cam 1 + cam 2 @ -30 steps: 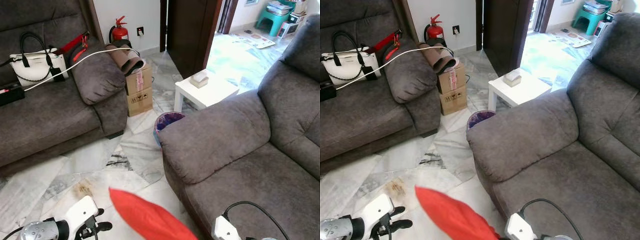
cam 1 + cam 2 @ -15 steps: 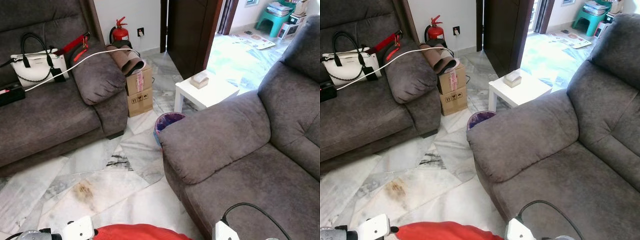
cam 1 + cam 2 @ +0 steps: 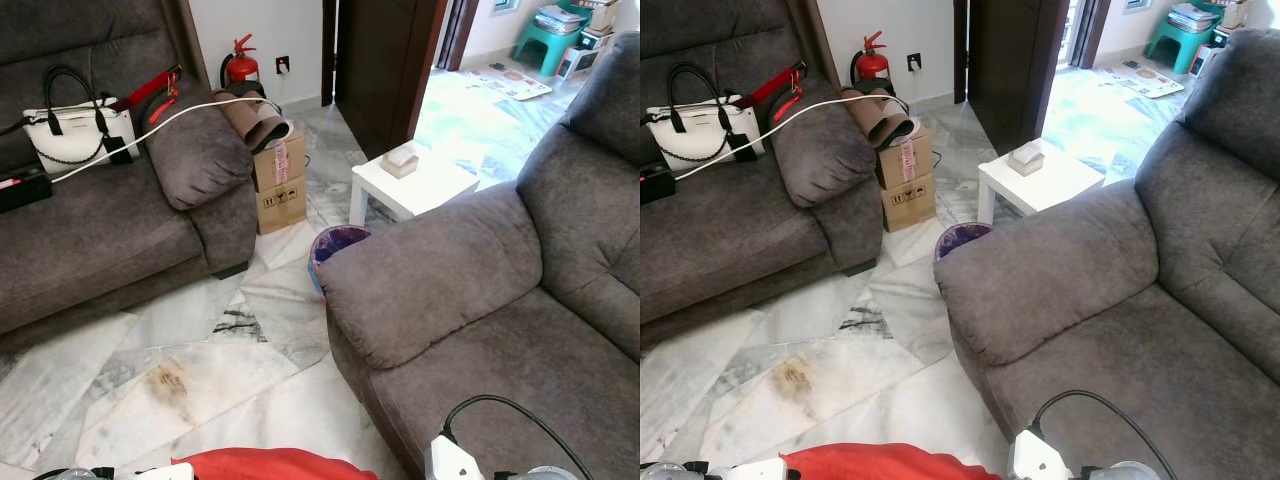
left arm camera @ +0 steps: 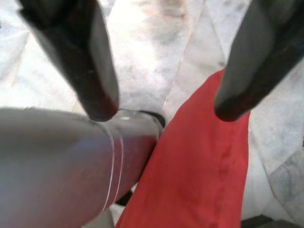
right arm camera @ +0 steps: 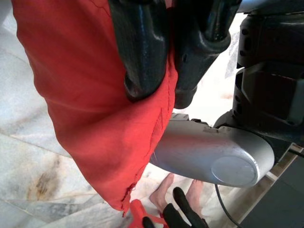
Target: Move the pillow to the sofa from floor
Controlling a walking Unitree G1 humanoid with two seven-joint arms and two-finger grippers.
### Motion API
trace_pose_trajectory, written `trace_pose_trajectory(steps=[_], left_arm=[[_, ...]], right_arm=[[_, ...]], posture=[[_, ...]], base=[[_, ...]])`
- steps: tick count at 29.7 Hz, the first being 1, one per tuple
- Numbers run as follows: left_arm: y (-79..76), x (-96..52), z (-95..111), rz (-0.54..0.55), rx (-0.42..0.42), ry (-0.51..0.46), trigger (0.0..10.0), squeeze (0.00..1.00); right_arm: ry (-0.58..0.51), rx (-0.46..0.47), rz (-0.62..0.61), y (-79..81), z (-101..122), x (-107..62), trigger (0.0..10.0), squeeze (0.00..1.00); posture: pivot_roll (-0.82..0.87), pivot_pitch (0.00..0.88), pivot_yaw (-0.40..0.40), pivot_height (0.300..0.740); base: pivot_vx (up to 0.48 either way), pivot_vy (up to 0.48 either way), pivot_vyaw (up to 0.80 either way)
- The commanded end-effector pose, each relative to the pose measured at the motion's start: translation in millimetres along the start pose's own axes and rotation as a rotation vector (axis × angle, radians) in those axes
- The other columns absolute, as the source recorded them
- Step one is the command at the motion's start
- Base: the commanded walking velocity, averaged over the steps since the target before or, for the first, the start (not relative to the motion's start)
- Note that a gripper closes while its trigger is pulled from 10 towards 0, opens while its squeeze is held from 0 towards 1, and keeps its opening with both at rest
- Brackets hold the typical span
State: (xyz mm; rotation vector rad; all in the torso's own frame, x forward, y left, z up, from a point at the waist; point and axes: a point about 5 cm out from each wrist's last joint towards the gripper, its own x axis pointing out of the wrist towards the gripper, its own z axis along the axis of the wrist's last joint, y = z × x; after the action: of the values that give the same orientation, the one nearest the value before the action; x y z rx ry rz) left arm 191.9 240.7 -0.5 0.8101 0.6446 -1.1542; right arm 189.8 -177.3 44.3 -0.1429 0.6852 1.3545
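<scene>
Pillow [image 5: 90,95] red, off floor, sunk to frame bottom in head views versus second ago, when it stood higher.
Right gripper [image 5: 164,90] fingers narrow, pinching pillow edge.
Left gripper [image 4: 164,102] fingers wide, empty, pillow just beyond.
Sofa [image 3: 520,330] ahead-right, seat bare.
Carry ongoing; placement pending.

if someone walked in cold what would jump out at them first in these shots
The bright red pillow stands out most: the right gripper is pinching its edge, low at the robot's front, while the left gripper hangs open just above it. Next come the two grey sofas, one on the left carrying a white handbag, one on the right. A red fire extinguisher stands against the far wall.
</scene>
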Motion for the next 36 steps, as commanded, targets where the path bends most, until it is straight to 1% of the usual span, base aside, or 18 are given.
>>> trace_pose_trajectory(steps=[1, 4, 5, 6, 8, 9, 11, 13, 14, 15, 16, 18, 20, 22, 27, 30, 33, 36], left_arm=[[-3.4, -3.3, -9, -0.002, 0.016, 0.042, 10.0, 1.0], [-0.5, -2.7, -9, 0.035, 0.034, 0.034, 10.0, 1.0], [2.2, -1.2, -8, 0.064, 0.048, 0.024, 10.0, 1.0], [2.4, -0.6, -8, 0.067, 0.045, 0.022, 10.0, 1.0], [1.6, 1.2, -8, 0.065, 0.071, 0.023, 10.0, 1.0], [1.6, 1.5, -9, 0.068, 0.093, 0.034, 10.0, 1.0], [2.3, 1.1, -10, 0.076, 0.104, 0.041, 10.0, 1.0], [4.2, 0.1, -13, 0.108, 0.127, 0.054, 10.0, 1.0], [4.2, 0.1, -13, 0.108, 0.127, 0.054, 10.0, 1.0], [4.7, 1.0, -15, 0.131, 0.129, 0.059, 10.0, 1.0], [3.8, 2.2, -15, 0.142, 0.111, 0.048, 10.0, 0.0], [2.0, 3.6, -15, 0.144, 0.106, 0.042, 10.0, 0.0], [-1.1, 5.4, -16, 0.141, 0.123, 0.043, 10.0, 0.0], [-6.8, 6.3, -23, 0.107, 0.157, 0.09, 10.0, 0.0], [-12.1, 6.0, -28, 0.094, 0.139, 0.096, 10.0, 0.0], [-15.5, 6.4, -32, 0.076, 0.136, 0.117, 10.0, 0.0], [-14.6, 6.8, -33, 0.085, 0.152, 0.123, 10.0, 0.0], [-9.8, 5.7, -33, 0.109, 0.173, 0.134, 10.0, 0.0]], right_arm=[[-0.072, -0.055, 0.059, 7.1, 16, 1.7, 10.0, 0.0], [-0.076, -0.055, 0.075, 10.3, 18, 3.2, 10.0, 0.0], [-0.083, -0.052, 0.088, 12.1, 20, 4.5, 10.0, 0.0], [-0.087, -0.051, 0.091, 12.5, 21, 4.8, 10.0, 0.0], [-0.078, -0.055, 0.097, 13.2, 21, 4.4, 10.0, 0.0], [-0.067, -0.059, 0.106, 14.4, 21, 3.2, 10.0, 0.0], [-0.064, -0.061, 0.109, 15.0, 21, 2.2, 10.0, 0.0], [-0.058, -0.068, 0.114, 15.6, 22, -0.9, 10.0, 0.0], [-0.058, -0.068, 0.114, 15.6, 22, -0.9, 10.0, 0.0], [-0.058, -0.073, 0.106, 14.5, 24, -2.5, 10.0, 0.0], [-0.065, -0.079, 0.107, 14.2, 27, -3.0, 10.0, 0.0], [-0.072, -0.087, 0.11, 14.3, 31, -3.1, 10.0, 0.0], [-0.077, -0.105, 0.106, 13.9, 35, -4.1, 10.0, 0.0], [-0.078, -0.116, 0.124, 15.6, 39, -5.5, 10.0, 0.0], [-0.074, -0.131, 0.137, 16.9, 43, -9.0, 10.0, 0.0], [-0.071, -0.145, 0.149, 19.0, 47, -11.0, 10.0, 0.0], [-0.07, -0.15, 0.151, 20.4, 49, -13.3, 10.0, 0.0], [-0.069, -0.15, 0.153, 21.5, 50, -15.0, 10.0, 0.0]], posture=[[0.04, 0.143, 0.026, 0.74], [0.04, 0.143, 0.024, 0.74], [0.04, 0.143, 0.022, 0.74], [0.04, 0.143, 0.022, 0.74], [0.03, 0.142, 0.02, 0.74], [0.03, 0.141, 0.018, 0.74], [0.03, 0.14, 0.017, 0.74], [0.03, 0.14, 0.017, 0.74], [0.03, 0.14, 0.017, 0.74], [0.03, 0.139, 0.016, 0.74], [0.03, 0.137, 0.015, 0.74], [0.02, 0.137, 0.013, 0.74], [0.03, 0.135, 0.011, 0.74], [0.03, 0.134, 0.005, 0.74], [0.03, 0.135, 0.003, 0.74], [0.03, 0.135, 0.001, 0.74], [0.02, 0.135, 0.0, 0.74], [0.02, 0.134, -0.001, 0.74]], base=[[0.0, 0.0, 0.0], [0.0, 0.0, 0.0], [0.0, 0.0, 0.0], [0.0, 0.0, 0.0], [0.0, 0.0, 0.0], [0.0, 0.0, 0.0], [0.0, 0.0, 0.0], [0.0, 0.0, 0.0], [0.0, 0.0, 0.0], [0.0, 0.0, 0.0], [0.0, 0.0, 0.0], [0.0, 0.0, 0.0], [0.0, 0.0, 0.0], [0.0, 0.0, 0.0], [0.0, 0.0, 0.0], [0.0, 0.0, 0.0], [0.0, 0.0, 0.0], [0.0, 0.0, 0.0]])
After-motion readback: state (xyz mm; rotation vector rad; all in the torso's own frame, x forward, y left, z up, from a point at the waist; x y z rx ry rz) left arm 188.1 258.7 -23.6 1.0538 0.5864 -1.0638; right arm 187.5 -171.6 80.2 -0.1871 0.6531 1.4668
